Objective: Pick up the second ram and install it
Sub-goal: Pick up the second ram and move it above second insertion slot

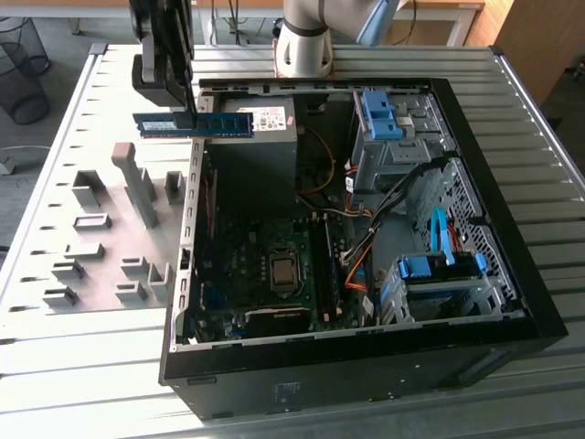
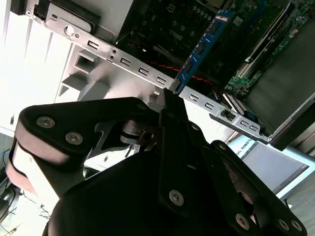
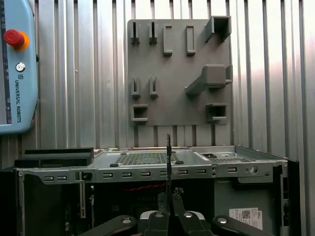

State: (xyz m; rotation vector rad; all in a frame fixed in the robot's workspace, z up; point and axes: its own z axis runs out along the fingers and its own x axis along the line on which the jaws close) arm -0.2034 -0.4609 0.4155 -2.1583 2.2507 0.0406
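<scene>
The second ram, a long thin blue stick with black chips, hangs level in the air over the left wall of the open computer case, near its back corner. My gripper comes down from above and is shut on the stick near its middle. In the second wrist view the blue stick runs out from my shut fingers over the motherboard. In the first wrist view the stick shows edge-on above the case wall.
Inside the case lie the motherboard and its long memory slots, with cables and blue drive brackets on the exterior view's right. A grey fixture plate with holders sits left of the case. A teach pendant lies on the slatted table.
</scene>
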